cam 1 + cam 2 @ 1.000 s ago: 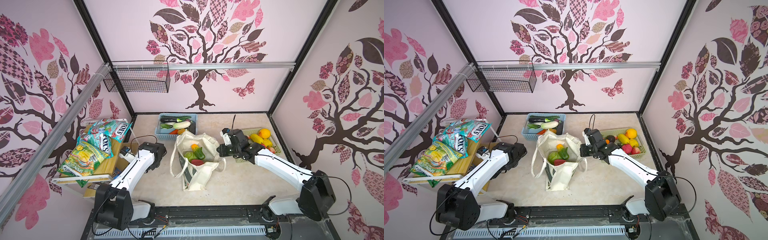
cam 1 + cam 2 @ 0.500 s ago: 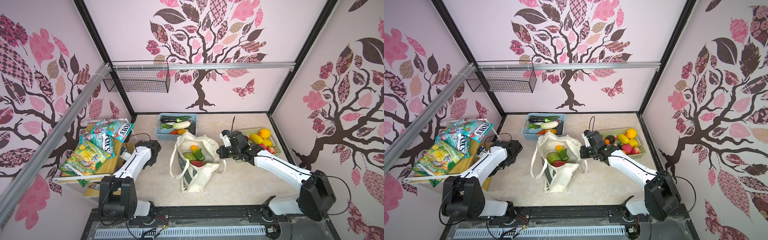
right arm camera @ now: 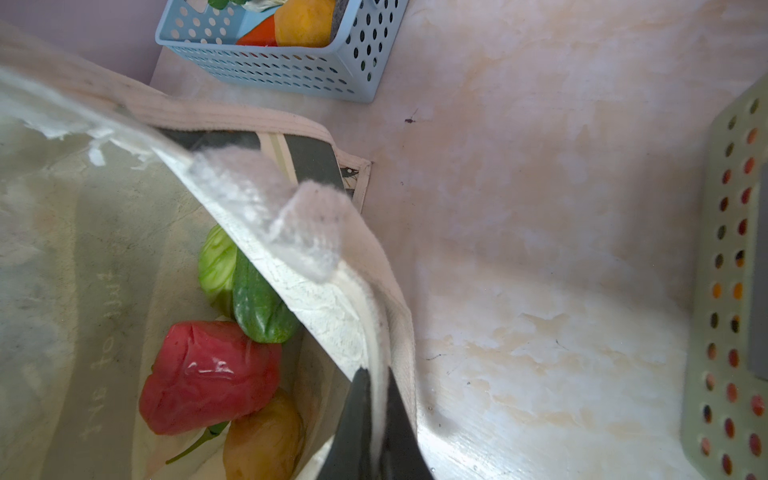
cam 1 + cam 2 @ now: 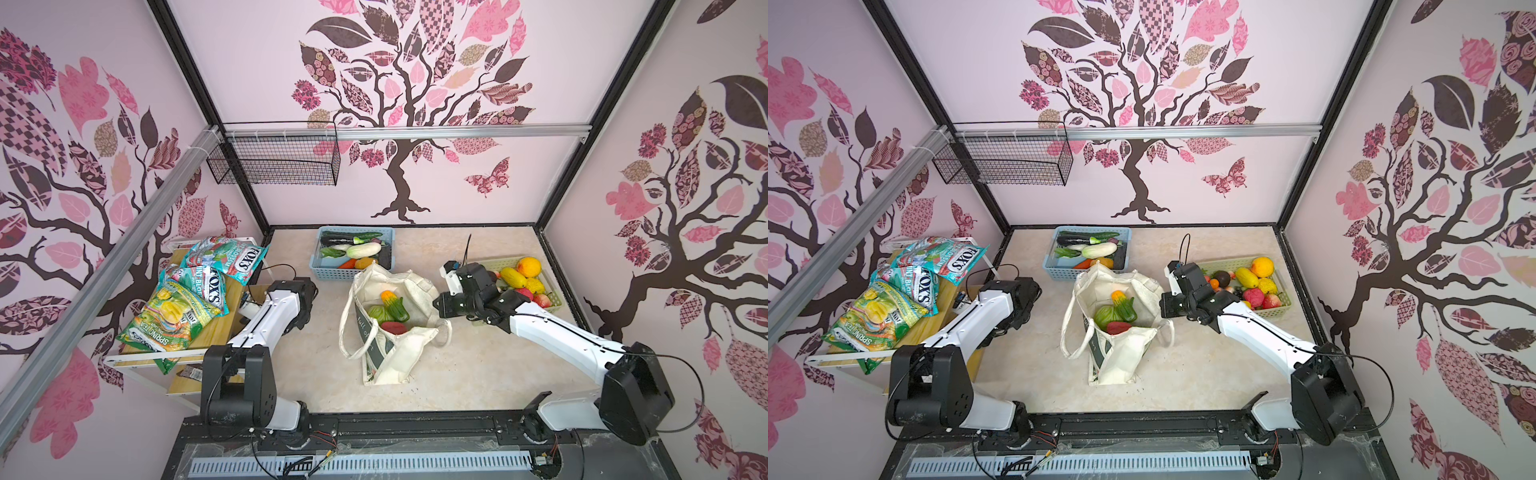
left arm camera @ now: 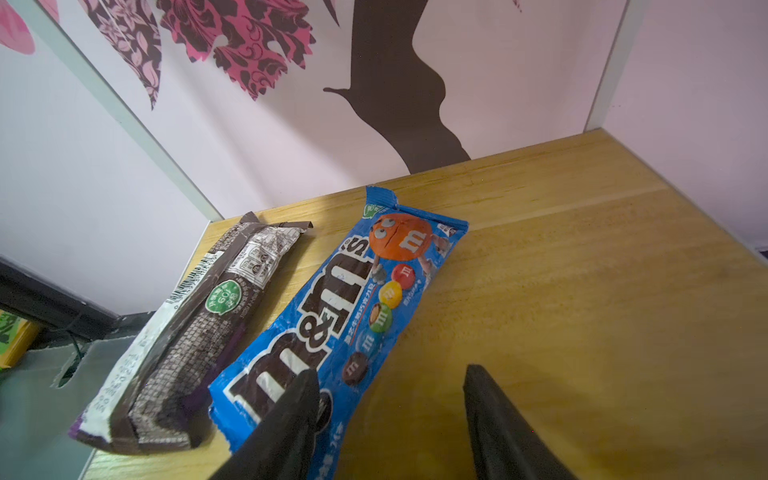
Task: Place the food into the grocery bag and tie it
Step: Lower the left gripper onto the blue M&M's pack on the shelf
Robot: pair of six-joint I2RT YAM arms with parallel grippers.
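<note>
Canvas grocery bag [image 3: 320,307] rim pinched in right end effector [image 3: 376,380], seemingly closed.

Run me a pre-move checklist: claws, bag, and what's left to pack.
1. Grip of right claw on grocery bag rim: ok, shut on the fabric.
2. Bag mouth open: ok, cabbage and red pepper show inside.
3. Free left claw: ok, open and empty, above the M&M's packet.
4. Claw height over that packet: cannot tell.
5. Everything bagged: not ok, blue basket and green basket hold more pieces.
</note>
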